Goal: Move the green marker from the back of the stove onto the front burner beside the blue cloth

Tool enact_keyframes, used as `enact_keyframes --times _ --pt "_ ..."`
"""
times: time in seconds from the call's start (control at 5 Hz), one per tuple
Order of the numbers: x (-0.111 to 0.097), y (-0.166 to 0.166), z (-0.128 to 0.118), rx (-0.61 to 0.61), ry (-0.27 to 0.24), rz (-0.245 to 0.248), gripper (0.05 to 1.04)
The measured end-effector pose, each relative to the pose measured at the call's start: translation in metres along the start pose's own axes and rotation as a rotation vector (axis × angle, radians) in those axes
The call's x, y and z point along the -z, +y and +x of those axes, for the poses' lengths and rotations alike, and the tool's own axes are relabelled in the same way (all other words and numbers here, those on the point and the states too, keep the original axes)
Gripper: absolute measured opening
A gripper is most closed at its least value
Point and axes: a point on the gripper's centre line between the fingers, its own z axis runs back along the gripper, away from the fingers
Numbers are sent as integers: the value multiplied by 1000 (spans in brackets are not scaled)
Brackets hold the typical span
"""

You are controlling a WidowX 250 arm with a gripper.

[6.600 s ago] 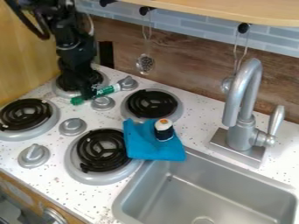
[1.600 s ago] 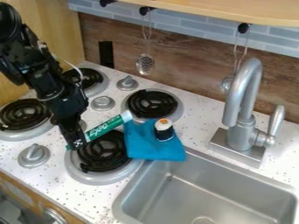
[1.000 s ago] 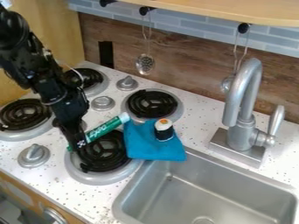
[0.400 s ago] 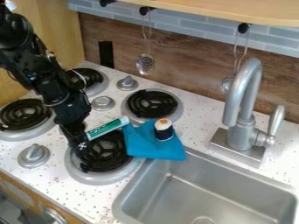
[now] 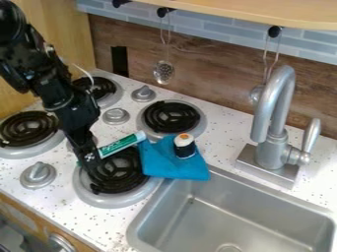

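1. The speckled white surface (image 5: 62, 194) runs across the view and carries the stove parts and the sink (image 5: 230, 214), a grey metal basin at the lower right.
2. A brown wood panel (image 5: 211, 74) stands behind, with grey-blue tiles (image 5: 211, 24) above it.
3. The black arm (image 5: 49, 81) comes in from the upper left and slants down over the left side of the stove.
4. The silver faucet (image 5: 273, 110) rises behind the sink, its lever on the right.
5. Four round burners with black coils sit at the left: a near one (image 5: 118, 172), one behind it to the right (image 5: 171, 117), one at the left edge (image 5: 27, 130) and one at the back left (image 5: 97, 91).
6. A blue cloth (image 5: 172, 166) lies between the near burner and the sink, overlapping the burner's right side and reaching the sink's rim.
7. The pincer (image 5: 91, 163) hangs low at the upper left side of the near burner. How far open it is I cannot tell, but it grips the green and white marker.
8. The green and white marker (image 5: 121, 144) runs from the pincer up to the right, over the back edge of the near burner, its white end next to the cloth's upper left corner.
9. Three grey knobs (image 5: 38, 174) (image 5: 116, 116) (image 5: 143, 93) show among the burners.
10. A small dark toy sushi roll with a white and orange top stands upright on the cloth.
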Motion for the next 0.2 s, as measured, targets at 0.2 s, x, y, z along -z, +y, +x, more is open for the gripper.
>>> enact_keyframes --times 0.2 --pt "-17 0 -1 -1 -26 23 1001"
